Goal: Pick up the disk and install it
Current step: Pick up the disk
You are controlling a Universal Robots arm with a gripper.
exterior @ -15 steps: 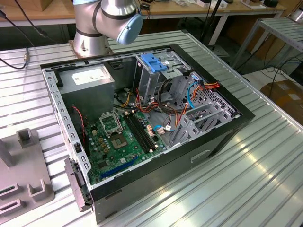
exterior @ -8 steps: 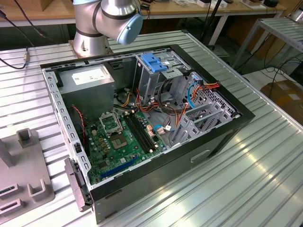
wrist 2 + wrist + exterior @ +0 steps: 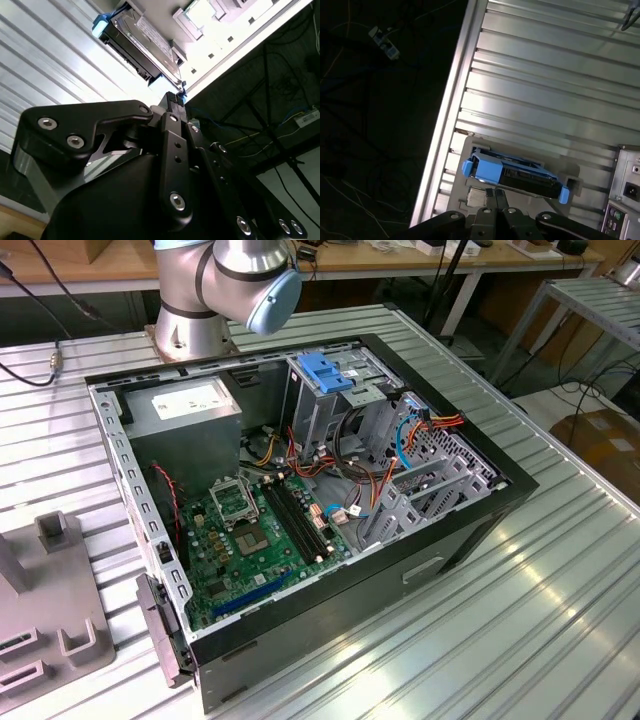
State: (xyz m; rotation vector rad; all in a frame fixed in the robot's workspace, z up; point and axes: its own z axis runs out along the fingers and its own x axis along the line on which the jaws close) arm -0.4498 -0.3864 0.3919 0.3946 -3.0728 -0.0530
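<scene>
In the exterior view the open computer case (image 3: 470, 530) lies on the counter (image 3: 560, 620). It holds the motherboard (image 3: 250, 540), the grey power supply (image 3: 185, 415) and a blue latch piece (image 3: 325, 372). In the second wrist view my gripper (image 3: 172, 97) is pressed together and empty, near the disk (image 3: 142, 42). In the first wrist view the disk (image 3: 515, 175) sits in a grey holder (image 3: 559, 168) on the counter, just beyond my gripper (image 3: 495, 197).

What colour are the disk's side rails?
Bright blue; the disk shows best in the first wrist view.
</scene>
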